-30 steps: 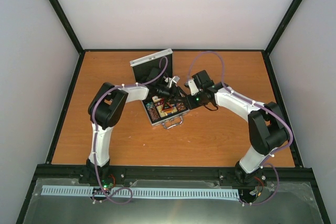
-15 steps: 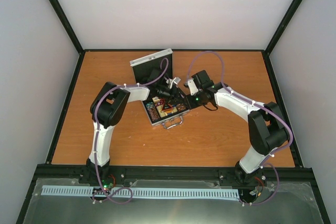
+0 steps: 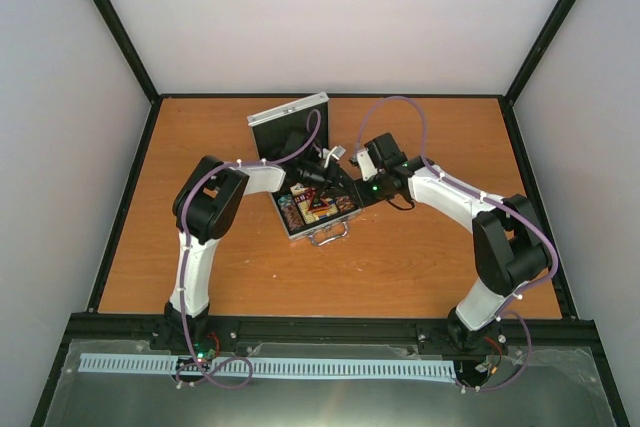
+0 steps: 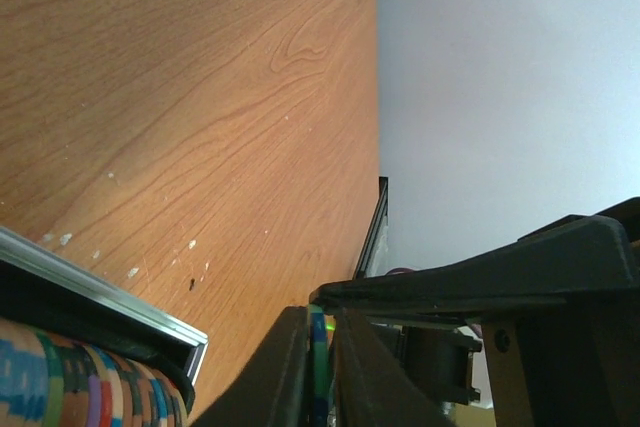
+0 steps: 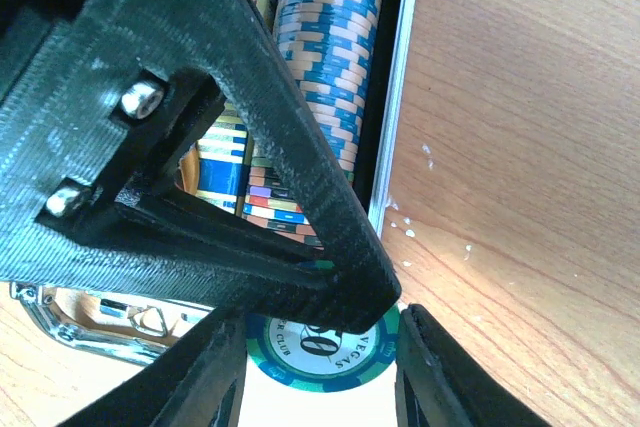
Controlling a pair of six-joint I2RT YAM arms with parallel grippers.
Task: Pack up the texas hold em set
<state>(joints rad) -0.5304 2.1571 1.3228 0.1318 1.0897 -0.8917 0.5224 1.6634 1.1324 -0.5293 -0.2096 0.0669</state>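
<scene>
The silver case point(image 3: 320, 230) lies open mid-table, its lid point(image 3: 288, 119) standing up behind it. Rows of chips point(image 5: 330, 77) fill its black lining. Over the case's right side my two grippers meet on one green chip point(image 5: 330, 359). My right gripper point(image 5: 322, 332) is shut across the chip's rim, one finger on each side. My left gripper point(image 4: 320, 332) is shut on the faces of the same green chip point(image 4: 319, 352), seen edge-on. In the top view the left gripper point(image 3: 333, 176) and right gripper point(image 3: 349, 185) nearly touch, and the chip is hidden there.
The case's aluminium rim point(image 4: 110, 297) and a chip stack point(image 4: 60, 387) sit just left of my left fingers. The metal handle point(image 3: 330, 236) faces the near edge. A black frame point(image 3: 330, 97) and white walls bound the wooden table point(image 3: 430, 267).
My left jaws have narrowed onto the green chip. Both arms have stayed almost where they were over the case.
</scene>
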